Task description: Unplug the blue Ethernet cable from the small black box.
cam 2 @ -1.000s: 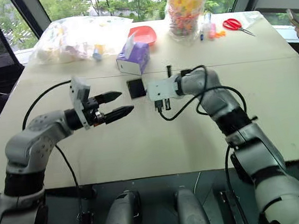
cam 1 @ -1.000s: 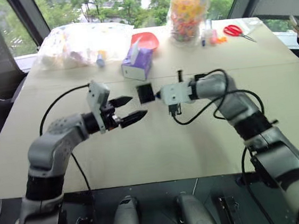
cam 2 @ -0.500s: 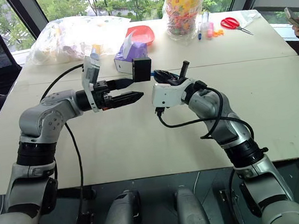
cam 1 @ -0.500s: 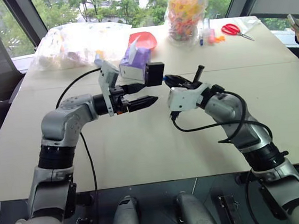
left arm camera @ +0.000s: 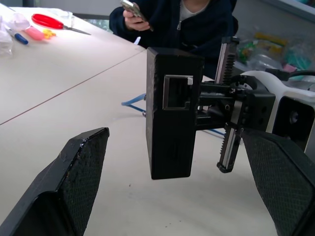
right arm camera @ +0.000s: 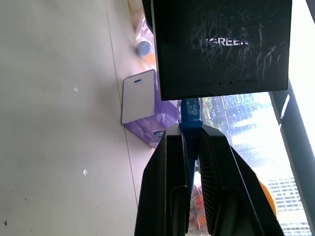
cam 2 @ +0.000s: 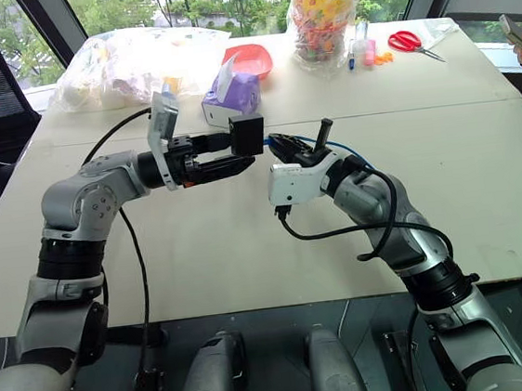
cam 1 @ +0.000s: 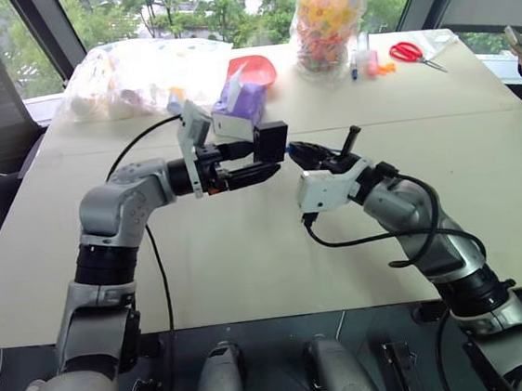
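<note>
Above the bench's [cam 1: 248, 253] middle, the right claw [right arm camera: 193, 142] is pinching the blue Ethernet cable [right arm camera: 190, 112] at its plug, holding up the small black box [cam 1: 271, 142]. At the box's nine o'clock, the left claw [cam 1: 255, 160] is gaping wide around it, nearer arm for bracing.

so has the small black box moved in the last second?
Yes. The small black box has shifted up and right, now overlapping the purple tissue box.

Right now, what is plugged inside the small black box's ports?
The blue Ethernet cable enters one side of the small black box, pinched by the shut right pincer. The port facing the open left pincer looks empty. How deep the plug sits is covered.
</note>
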`<state>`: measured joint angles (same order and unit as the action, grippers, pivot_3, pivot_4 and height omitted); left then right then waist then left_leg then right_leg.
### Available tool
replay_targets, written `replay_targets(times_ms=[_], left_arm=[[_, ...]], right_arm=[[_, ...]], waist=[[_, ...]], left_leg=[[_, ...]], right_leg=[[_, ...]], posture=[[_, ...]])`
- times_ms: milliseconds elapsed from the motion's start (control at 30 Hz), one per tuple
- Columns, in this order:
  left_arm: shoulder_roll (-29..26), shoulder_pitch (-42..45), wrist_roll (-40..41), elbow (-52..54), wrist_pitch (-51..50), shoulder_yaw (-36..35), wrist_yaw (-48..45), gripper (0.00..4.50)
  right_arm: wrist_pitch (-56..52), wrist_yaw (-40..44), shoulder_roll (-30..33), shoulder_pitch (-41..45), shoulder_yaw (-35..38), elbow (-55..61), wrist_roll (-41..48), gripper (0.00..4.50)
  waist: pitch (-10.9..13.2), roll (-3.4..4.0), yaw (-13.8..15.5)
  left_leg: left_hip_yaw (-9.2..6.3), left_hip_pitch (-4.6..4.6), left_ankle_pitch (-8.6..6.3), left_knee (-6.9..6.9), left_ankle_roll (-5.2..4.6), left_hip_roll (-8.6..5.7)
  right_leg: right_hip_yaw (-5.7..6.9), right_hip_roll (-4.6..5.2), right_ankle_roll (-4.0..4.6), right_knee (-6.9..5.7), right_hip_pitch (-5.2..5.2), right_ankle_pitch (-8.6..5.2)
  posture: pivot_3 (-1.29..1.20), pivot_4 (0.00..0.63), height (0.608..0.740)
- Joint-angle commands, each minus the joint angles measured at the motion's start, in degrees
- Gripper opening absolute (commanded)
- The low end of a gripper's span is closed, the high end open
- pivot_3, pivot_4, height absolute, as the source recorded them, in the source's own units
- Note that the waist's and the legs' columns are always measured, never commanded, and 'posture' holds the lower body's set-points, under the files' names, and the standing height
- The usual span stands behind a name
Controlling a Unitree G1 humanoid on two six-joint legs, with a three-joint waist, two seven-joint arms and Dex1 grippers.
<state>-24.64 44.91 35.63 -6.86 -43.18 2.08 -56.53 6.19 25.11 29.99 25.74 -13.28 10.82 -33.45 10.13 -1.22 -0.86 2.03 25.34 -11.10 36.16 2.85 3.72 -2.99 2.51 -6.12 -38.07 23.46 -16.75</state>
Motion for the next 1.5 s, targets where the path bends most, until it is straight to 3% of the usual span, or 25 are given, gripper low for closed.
replay_targets(times_ms=[33,333,567,667,867,900,1067,1233,1500], left_arm=[[0.1,1.6,0.8,0.8,0.5,-1.9,-0.1,3.95],[0.4,1.0,0.7,1.3,0.4,-2.2,-0.2,0.47],[-0.9,-0.5,-0.3,2.1,-0.3,0.0,-2.3,0.47],[-1.5,-1.1,-0.5,2.4,0.4,0.3,-3.4,0.47],[-6.3,-2.4,0.1,3.8,0.4,1.6,-10.9,0.47],[-6.8,-2.4,0.2,4.1,0.3,1.6,-11.4,0.47],[-8.9,-2.5,1.8,4.9,-0.3,0.2,-14.3,0.47],[-9.5,-2.7,2.7,5.4,-0.9,-0.4,-14.9,0.47],[-10.7,-2.4,4.7,5.8,-2.9,-1.3,-15.6,0.47]], right_arm=[[0.6,0.3,0.3,-0.3,0.4,3.1,0.4,0.0],[0.9,1.6,0.6,-1.0,0.3,4.2,0.2,0.0],[3.1,2.5,0.7,0.1,0.7,5.5,2.8,0.0],[1.8,4.8,0.4,0.6,1.8,5.8,6.7,1.17],[-7.9,21.2,3.8,1.4,2.6,5.7,22.8,4.35],[-11.6,23.4,3.8,1.5,3.3,6.4,26.2,4.47],[-36.5,34.9,4.3,5.2,5.9,9.4,46.8,4.47],[-53.1,36.0,2.3,9.5,7.9,9.1,60.1,4.47],[-64.6,33.7,1.0,14.1,9.6,3.7,69.1,4.47]], waist=[[0.0,0.0,0.0],[0.0,0.0,0.0],[0.0,0.0,0.0],[0.0,0.0,0.0],[0.0,-0.01,0.0],[0.0,-0.01,0.0],[0.0,-0.01,0.1],[0.0,-0.01,0.0],[0.0,-0.01,0.0]], left_leg=[[-0.01,0.0,0.0,0.0,0.0,0.0],[-0.01,0.0,0.0,0.0,0.0,0.0],[-0.01,-0.01,0.0,0.0,0.0,0.0],[-0.01,-0.01,0.0,0.0,0.0,0.0],[-0.01,-0.02,0.0,0.0,0.0,0.01],[-0.01,-0.03,0.0,0.0,0.0,0.01],[-0.02,-0.01,0.0,0.03,0.0,0.02],[-0.06,-0.02,0.0,0.02,-0.01,0.04],[-0.06,0.01,0.0,0.03,-0.01,0.04]], right_leg=[[0.0,0.0,0.0,0.0,0.0,0.0],[0.0,-0.01,0.0,0.0,0.0,0.0],[0.0,0.0,0.0,0.0,-0.01,0.0],[0.0,-0.01,0.0,0.0,-0.01,0.0],[0.01,-0.01,0.0,0.0,-0.04,0.0],[0.01,-0.01,0.0,0.0,-0.04,0.0],[0.02,0.0,0.01,0.0,-0.04,0.0],[0.04,-0.01,0.02,-0.02,-0.05,-0.01],[0.04,-0.01,0.02,0.0,-0.03,-0.01]], posture=[[0.0,0.15,0.735],[0.0,0.15,0.735],[0.0,0.15,0.735],[0.0,0.15,0.735],[0.0,0.15,0.735],[0.0,0.15,0.735],[0.0,0.15,0.735],[0.0,0.15,0.735],[0.0,0.15,0.735]])
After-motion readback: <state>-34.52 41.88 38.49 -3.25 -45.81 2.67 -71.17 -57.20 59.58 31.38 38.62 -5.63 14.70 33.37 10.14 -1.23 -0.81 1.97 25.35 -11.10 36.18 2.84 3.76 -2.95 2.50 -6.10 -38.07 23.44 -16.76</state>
